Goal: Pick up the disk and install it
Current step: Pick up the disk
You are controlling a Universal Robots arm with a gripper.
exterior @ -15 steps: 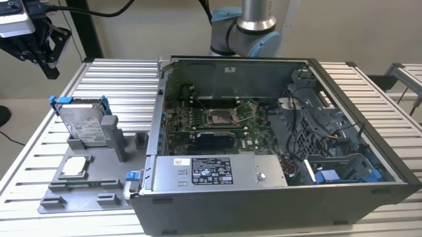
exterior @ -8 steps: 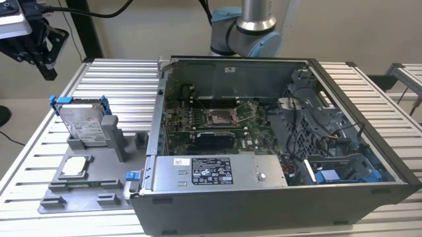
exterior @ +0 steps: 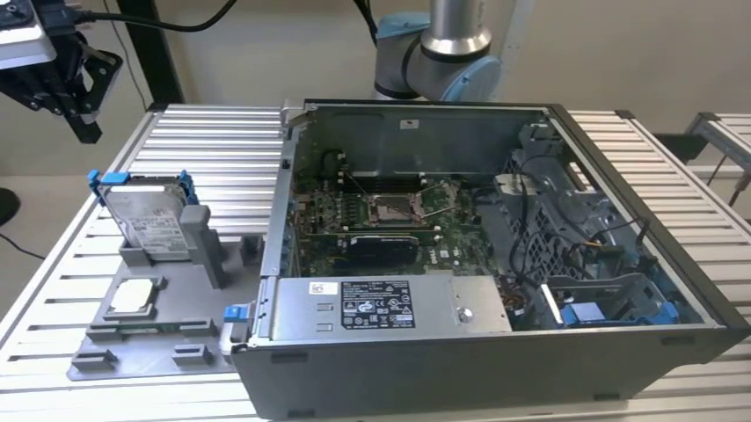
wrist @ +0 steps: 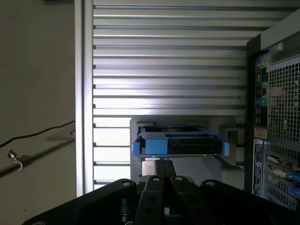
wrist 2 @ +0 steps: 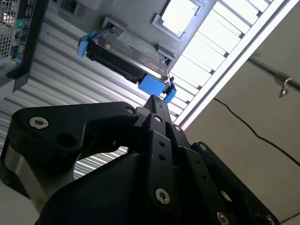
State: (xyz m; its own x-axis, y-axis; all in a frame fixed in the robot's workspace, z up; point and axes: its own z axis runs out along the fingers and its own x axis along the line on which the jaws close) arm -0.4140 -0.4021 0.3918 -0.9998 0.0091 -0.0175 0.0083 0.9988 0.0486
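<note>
The disk (exterior: 148, 217) is a silver-grey drive with a white label in a blue bracket. It stands on edge in a grey holder (exterior: 176, 264) at the exterior view's left. My gripper (exterior: 84, 123) hangs in the air above and behind it, well clear of it, inside the table's edge. In both wrist views the black fingers (wrist 2: 154, 105) (wrist: 164, 165) lie pressed together, shut, with nothing between them. Both views show the disk (wrist 2: 123, 50) (wrist: 177, 142) beyond the fingertips, with its blue end tabs facing me.
An open computer case (exterior: 657, 347) fills the middle and right of the slatted metal table (exterior: 211, 141), with the motherboard (exterior: 388, 211) and a grey box with a black label (exterior: 378, 305) inside. A small square chip (exterior: 132, 297) lies on the grey fixture. The arm's base (exterior: 452, 44) stands behind the case.
</note>
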